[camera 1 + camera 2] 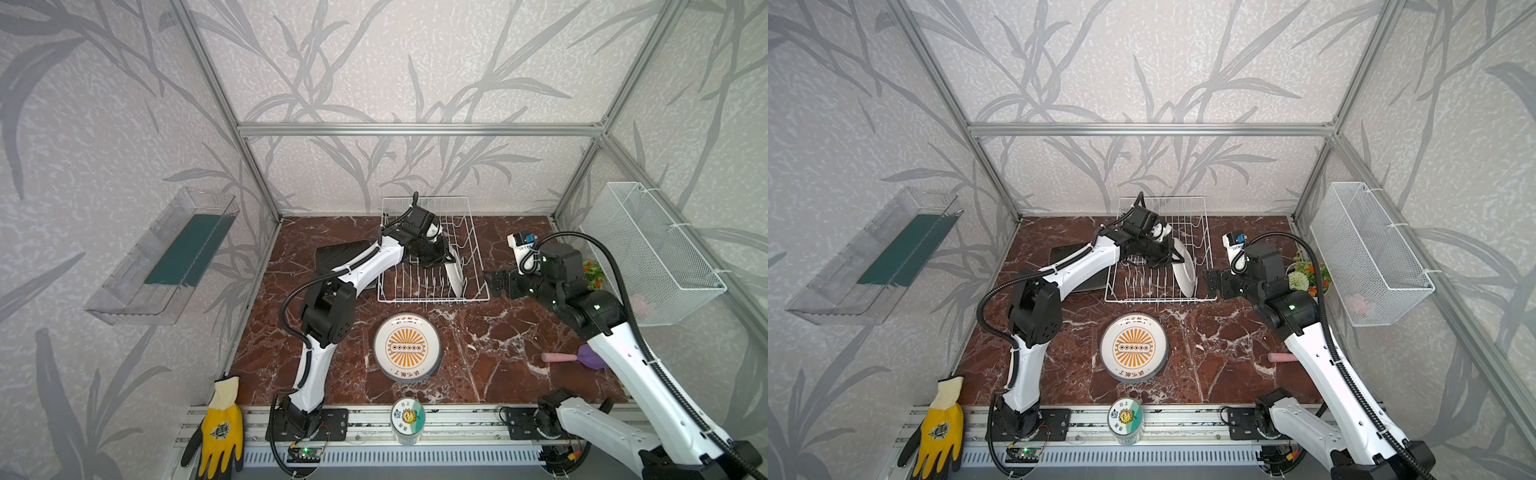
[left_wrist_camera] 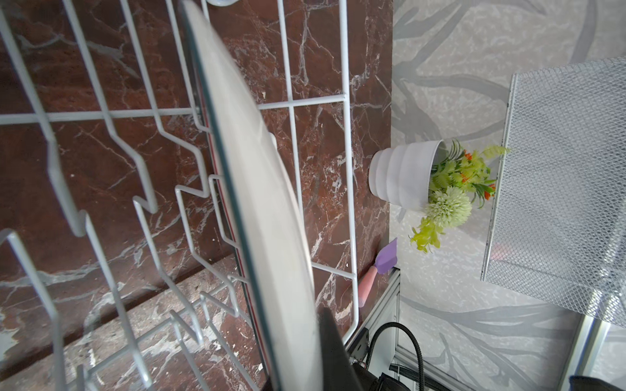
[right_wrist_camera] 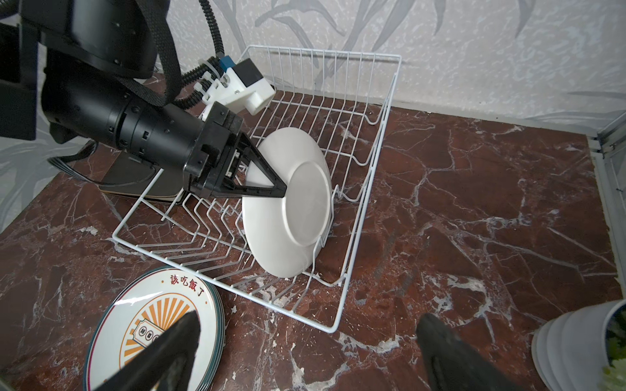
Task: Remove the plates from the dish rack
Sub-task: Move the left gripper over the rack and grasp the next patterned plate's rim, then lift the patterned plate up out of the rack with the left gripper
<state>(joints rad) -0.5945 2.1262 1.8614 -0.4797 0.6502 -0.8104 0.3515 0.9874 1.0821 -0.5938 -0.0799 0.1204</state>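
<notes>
My left gripper (image 3: pixel 284 195) is clamped on the upper rim of the white plate (image 3: pixel 288 216). The jaws are drawn together on it, and one black finger (image 3: pixel 267 171) lies against its plain white underside. That plate stands on edge, tilted, between the prongs of the dish rack (image 3: pixel 394 67), at the end of the rack nearest my right gripper (image 3: pixel 308 316). Both top views show the same grip on the plate (image 1: pixel 455 276) (image 1: pixel 1185 272).

My right gripper (image 1: pixel 492 282) hangs just outside the rack's side wall, its jaws wide apart around nothing but bare table (image 3: pixel 474 203).

Near those open jaws, in front of the rack, a stack of round plates (image 3: pixel 152 321) lies face up. The top plate shows an orange sunburst. Red characters along its rim read 該吃飯了. A row of small boxed characters crosses the middle, part of it hidden behind my right finger, and I cannot read them.

On the far side of the rack from my right jaws, under my left arm, dark rounded-square plates (image 1: pixel 336 253) lie flat.

Well apart from both pairs of jaws, at the front rail, stands a jar (image 1: pixel 408 415). Its lid label reads 日上 above a sunflower, and the lower characters are too small to read. A yellow glove (image 1: pixel 220 428) beside my left base carries a dark emblem I cannot make out.
</notes>
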